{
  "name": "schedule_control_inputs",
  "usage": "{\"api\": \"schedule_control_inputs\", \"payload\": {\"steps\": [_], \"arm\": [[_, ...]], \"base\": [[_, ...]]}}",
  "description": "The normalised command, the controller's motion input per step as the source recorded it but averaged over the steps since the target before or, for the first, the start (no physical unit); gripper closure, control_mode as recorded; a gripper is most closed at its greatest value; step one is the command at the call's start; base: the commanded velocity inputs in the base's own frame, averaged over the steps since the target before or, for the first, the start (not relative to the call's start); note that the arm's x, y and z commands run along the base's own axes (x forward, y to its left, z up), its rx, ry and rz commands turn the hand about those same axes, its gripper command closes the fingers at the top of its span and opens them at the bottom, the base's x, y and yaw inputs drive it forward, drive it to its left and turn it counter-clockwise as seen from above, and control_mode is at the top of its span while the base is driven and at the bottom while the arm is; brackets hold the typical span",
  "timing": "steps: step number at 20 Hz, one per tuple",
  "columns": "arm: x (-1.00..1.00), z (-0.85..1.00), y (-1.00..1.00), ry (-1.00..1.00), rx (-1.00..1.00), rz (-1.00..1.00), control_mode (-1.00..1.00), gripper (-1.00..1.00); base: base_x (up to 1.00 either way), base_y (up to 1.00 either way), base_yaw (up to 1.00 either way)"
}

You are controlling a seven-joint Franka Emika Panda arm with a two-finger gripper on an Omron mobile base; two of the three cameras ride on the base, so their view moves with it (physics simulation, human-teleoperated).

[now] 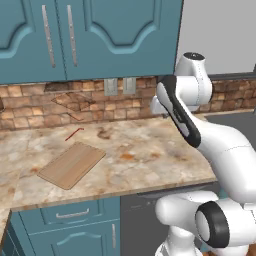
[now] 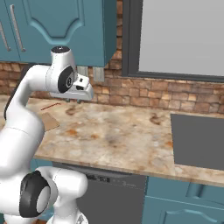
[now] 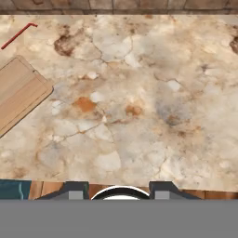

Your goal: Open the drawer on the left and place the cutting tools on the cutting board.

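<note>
Left base view: our gripper hangs empty, jaws partly apart, above the counter; the drawer lies low and left, closed.

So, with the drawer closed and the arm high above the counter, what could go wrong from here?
1. The drawer sits low under the counter edge, so the arm may hit that edge when coming down.
2. Its handle is short, so the hand may miss it.
3. The thin red stick near the cutting board may be mistaken for a tool.
</note>
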Motion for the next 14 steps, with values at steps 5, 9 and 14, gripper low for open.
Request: {"api": "schedule_control_inputs", "payload": {"steps": [5, 9, 14], "arm": [[-0.41, -0.05, 0.54, -0.12, -0.09, 0.08, -1.0, -1.0], [-0.82, -0.16, 0.99, -0.17, -0.2, 0.27, -1.0, -1.0], [-0.6, -0.19, 1.0, -0.08, -0.25, 0.29, -1.0, -1.0]], "base": [[0.0, 0.0, 0.0], [0.0, 0.0, 0.0], [0.0, 0.0, 0.0]]}}
